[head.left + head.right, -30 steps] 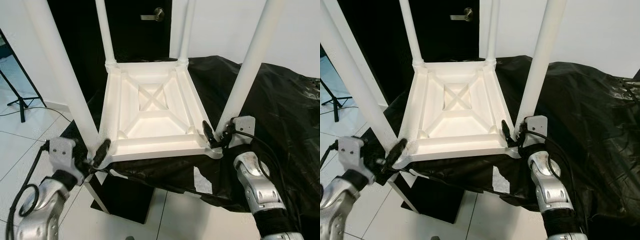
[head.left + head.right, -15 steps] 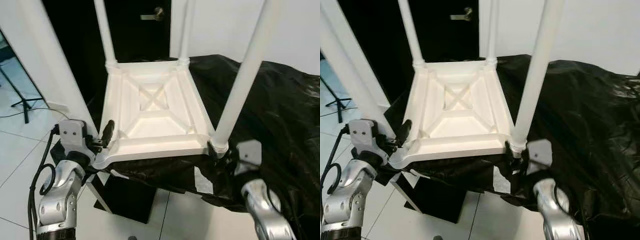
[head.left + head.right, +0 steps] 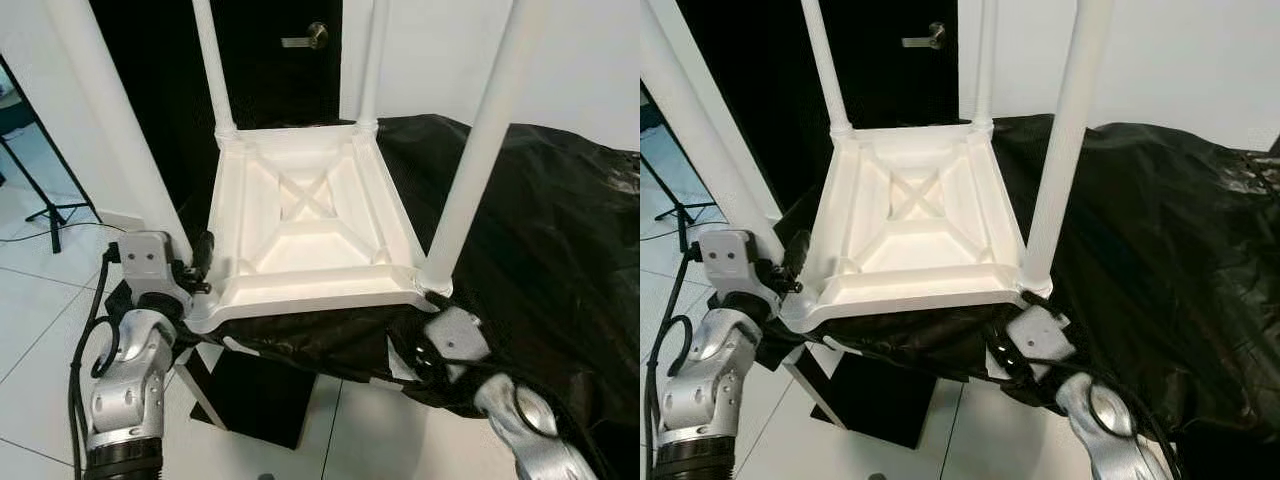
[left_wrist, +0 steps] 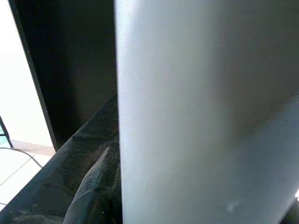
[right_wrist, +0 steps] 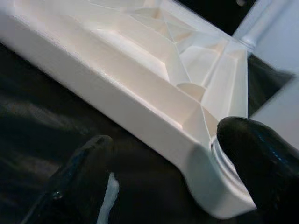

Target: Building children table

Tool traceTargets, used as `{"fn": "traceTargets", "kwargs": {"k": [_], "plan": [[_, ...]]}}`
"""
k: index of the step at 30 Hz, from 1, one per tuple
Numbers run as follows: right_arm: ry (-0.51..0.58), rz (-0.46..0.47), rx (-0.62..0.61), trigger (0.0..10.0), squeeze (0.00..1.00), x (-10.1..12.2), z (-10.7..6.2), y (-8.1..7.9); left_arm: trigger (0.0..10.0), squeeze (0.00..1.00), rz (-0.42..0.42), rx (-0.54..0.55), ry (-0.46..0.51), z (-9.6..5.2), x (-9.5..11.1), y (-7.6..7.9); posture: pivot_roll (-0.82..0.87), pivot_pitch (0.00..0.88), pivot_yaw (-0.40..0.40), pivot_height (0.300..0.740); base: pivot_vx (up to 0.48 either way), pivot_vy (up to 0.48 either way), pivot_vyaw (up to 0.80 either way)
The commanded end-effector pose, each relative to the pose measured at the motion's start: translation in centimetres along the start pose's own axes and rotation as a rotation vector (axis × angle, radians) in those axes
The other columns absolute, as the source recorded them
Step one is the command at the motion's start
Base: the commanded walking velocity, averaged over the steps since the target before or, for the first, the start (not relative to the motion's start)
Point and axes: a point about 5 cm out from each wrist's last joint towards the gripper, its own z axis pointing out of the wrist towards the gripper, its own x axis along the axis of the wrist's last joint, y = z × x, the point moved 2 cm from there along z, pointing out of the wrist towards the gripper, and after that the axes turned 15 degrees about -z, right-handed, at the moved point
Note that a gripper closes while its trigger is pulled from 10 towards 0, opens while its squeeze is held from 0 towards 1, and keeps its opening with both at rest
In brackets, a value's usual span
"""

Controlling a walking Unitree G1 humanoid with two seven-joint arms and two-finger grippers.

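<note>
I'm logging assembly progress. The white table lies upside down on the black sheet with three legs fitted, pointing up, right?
Not quite: the white table lies upside down on the black sheet, but four legs point up, not three. The left eye view shows one at each corner, including the near right leg and the near left leg.

Our right claw [image 3: 1012, 340] has dropped below the white table's [image 3: 300, 215] near corner; our left claw [image 3: 203, 262] rose beside its leg [image 3: 120, 130].
</note>
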Motion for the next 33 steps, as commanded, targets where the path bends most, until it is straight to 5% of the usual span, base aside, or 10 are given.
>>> {"fn": "traceTargets", "kwargs": {"k": [1, 3, 4, 7, 8, 11, 20, 23, 33], "plan": [[-0.029, -0.115, 0.023, 10.0, 0.00, -0.4, 1.2, -0.1, 0.0, 0.00, -0.074, -0.023, 0.009, 0.7, -0.3, 1.6, -0.01, 0.000, -0.009, 0.740, 0.000, 0.000, 0.00], [-0.031, -0.157, 0.035, 10.0, 0.00, -0.5, 1.8, 0.0, 0.0, 0.00, -0.091, -0.023, 0.003, 0.8, -0.5, 1.9, -0.01, 0.000, -0.011, 0.740, 0.000, 0.000, 0.00], [-0.021, -0.224, 0.069, 10.0, 0.00, -0.5, 2.4, -0.1, 2.0, 0.00, -0.110, -0.022, 0.002, 1.0, -0.8, 2.4, 0.00, 0.000, -0.015, 0.740, 0.000, 0.000, 0.00], [-0.018, -0.244, 0.083, 10.0, 0.00, -0.6, 2.6, -0.1, 0.5, 0.00, -0.122, -0.023, 0.003, 1.0, -0.8, 2.5, 0.00, 0.000, -0.019, 0.740, 0.000, 0.000, 0.00], [-0.007, -0.288, 0.116, 10.0, 0.00, -0.6, 2.8, -0.3, 10.0, 0.00, -0.142, -0.016, -0.002, 1.2, -1.0, 2.7, 0.01, 0.000, -0.025, 0.740, 0.000, 0.000, 0.00], [0.024, -0.411, 0.198, 10.0, 0.00, -0.6, 3.1, -0.8, 10.0, 0.00, -0.186, -0.006, -0.009, 1.5, -1.4, 3.1, 0.01, 0.000, -0.031, 0.740, 0.000, 0.000, 0.00], [0.044, -0.566, 0.255, 10.0, 0.00, -0.9, 2.9, -1.1, 10.0, 0.00, -0.261, 0.033, 0.008, 1.8, -1.3, 2.9, 0.01, 0.000, -0.037, 0.740, 0.000, 0.000, 0.00], [0.037, -0.746, 0.246, 10.0, 0.00, -1.9, 3.4, -0.4, 10.0, 0.00, -0.288, 0.027, 0.002, 1.6, -1.6, 3.1, 0.00, 0.000, -0.031, 0.740, 0.000, 0.000, 0.00], [-0.004, -0.953, 0.215, 10.0, 0.00, -4.1, 5.0, 1.6, 10.0, 0.00, -0.322, 0.017, -0.001, 1.7, -1.8, 3.6, 0.01, 0.000, -0.032, 0.740, 0.000, 0.000, 0.00]]}}
